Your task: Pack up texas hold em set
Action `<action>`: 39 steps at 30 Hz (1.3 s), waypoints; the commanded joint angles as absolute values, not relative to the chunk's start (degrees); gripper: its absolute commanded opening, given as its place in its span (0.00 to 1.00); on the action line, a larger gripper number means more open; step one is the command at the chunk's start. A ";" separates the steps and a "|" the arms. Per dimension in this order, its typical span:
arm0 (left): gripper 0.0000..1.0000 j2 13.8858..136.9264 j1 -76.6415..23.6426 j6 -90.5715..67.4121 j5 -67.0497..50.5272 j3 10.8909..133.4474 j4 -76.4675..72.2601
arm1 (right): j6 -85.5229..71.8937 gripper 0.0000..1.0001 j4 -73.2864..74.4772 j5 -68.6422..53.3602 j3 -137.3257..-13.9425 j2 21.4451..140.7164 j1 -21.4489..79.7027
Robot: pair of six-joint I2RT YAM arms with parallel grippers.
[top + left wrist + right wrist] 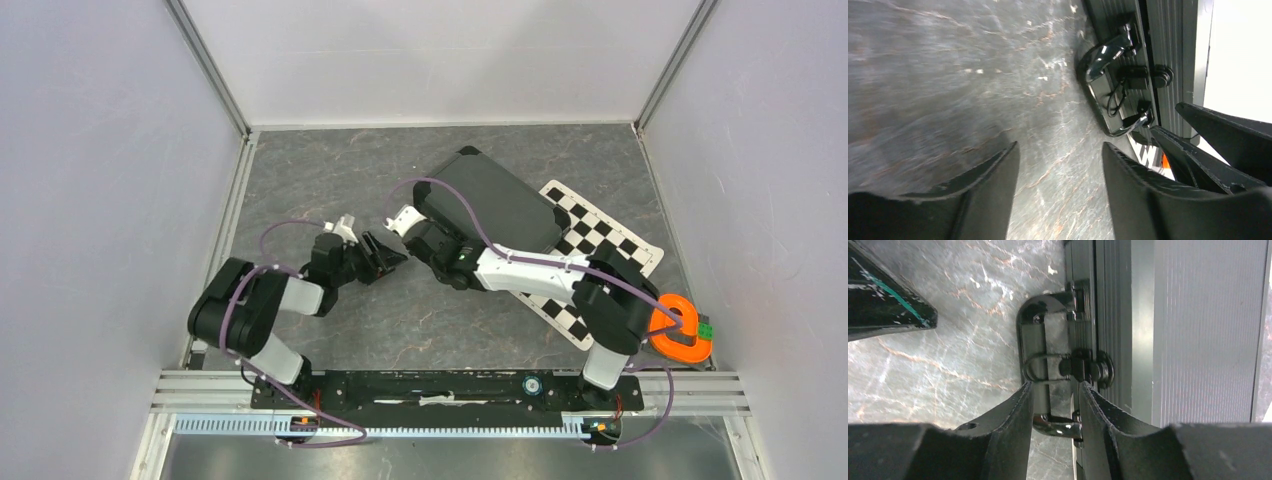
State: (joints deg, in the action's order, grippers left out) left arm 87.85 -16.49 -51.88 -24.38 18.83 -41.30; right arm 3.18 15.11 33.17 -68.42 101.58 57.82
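Clearly, find the black hard case [500,205] shut and flat on the table [330,170], its right corner over the checkered mat [610,240], its handle [1040,330] on the edge toward the arms. Note the left gripper [1060,165] spread wide and empty just beside that handle edge, and the right gripper [1055,400] half parted astride the handle's hinge end, clamping nothing visible. Expect a rigid, slick-shelled load, probably heavy with chips, so take hold at the handle's middle bar, squeeze firmly, and lift level to stop any swinging.
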 commanded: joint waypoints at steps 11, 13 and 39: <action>0.51 117.44 -26.79 -78.90 -22.96 23.12 -89.11 | 0.96 0.46 8.46 18.57 -57.35 82.56 45.50; 0.51 116.34 -27.60 -78.30 -20.49 22.15 -89.11 | 0.99 0.46 7.81 17.48 -55.81 81.72 43.95; 0.44 121.12 -35.58 -82.26 -9.19 25.10 -86.84 | 0.09 0.45 1.91 12.58 -50.10 79.82 40.08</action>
